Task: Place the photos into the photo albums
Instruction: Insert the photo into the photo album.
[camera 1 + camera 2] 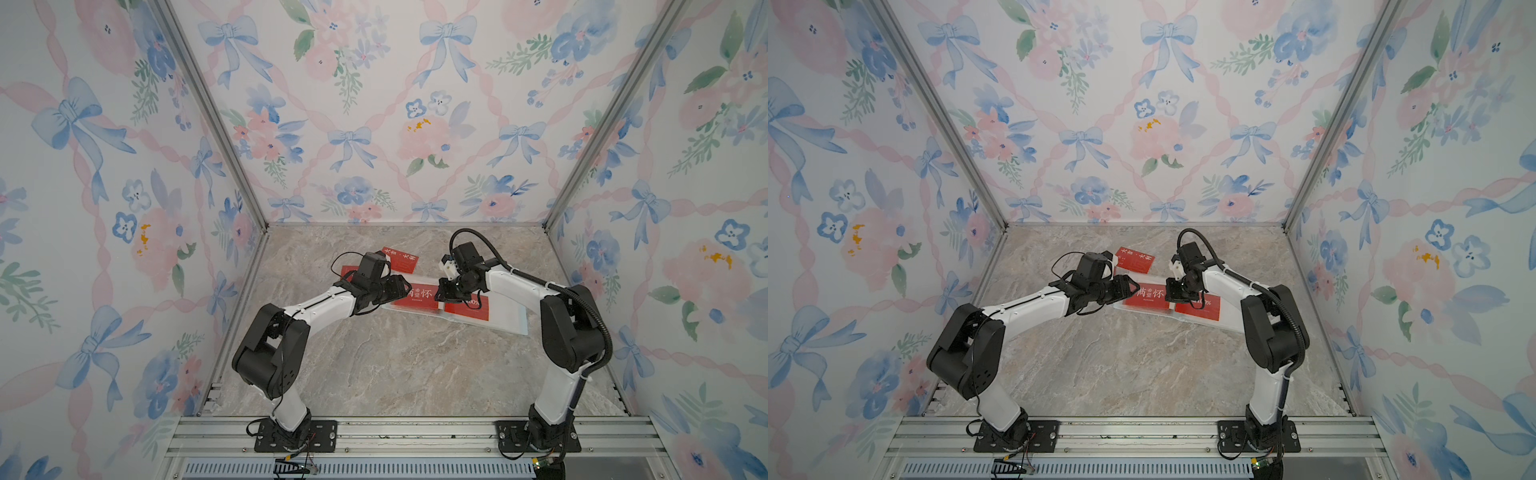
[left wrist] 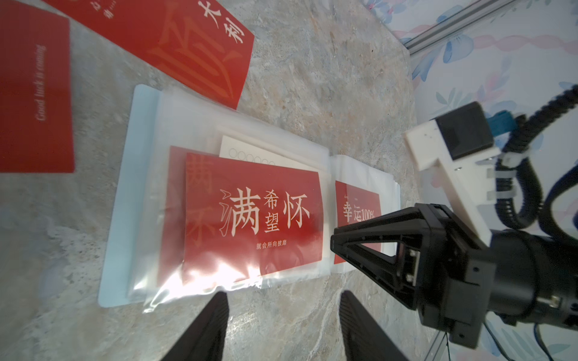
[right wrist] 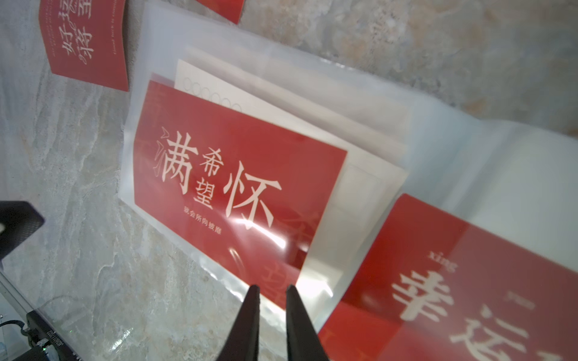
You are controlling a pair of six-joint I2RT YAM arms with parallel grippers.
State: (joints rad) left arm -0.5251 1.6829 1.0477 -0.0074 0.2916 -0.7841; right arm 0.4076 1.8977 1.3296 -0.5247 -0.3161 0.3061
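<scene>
The photo album point(image 1: 511, 324) lies open on the marble table, pale-blue cover point(image 2: 122, 218) down. A red photo point(image 2: 250, 218) point(image 3: 234, 175) sits in the clear sleeve of its left page, with a whitish card back point(image 2: 250, 153) behind it. Another red photo point(image 2: 356, 212) point(image 3: 453, 281) lies in the right page. Two loose red photos point(image 2: 175, 47) point(image 2: 34, 93) lie beyond the album. My left gripper point(image 2: 284, 295) is open over the album's left page. My right gripper point(image 3: 272, 287) hovers at the left sleeve's near edge, its fingers a narrow gap apart with nothing seen between them.
Floral walls with metal posts point(image 1: 216, 124) close in the table on three sides. The two grippers point(image 1: 401, 289) point(image 1: 444, 293) face each other closely over the album's middle. A metal rail stretches between the arms' bases.
</scene>
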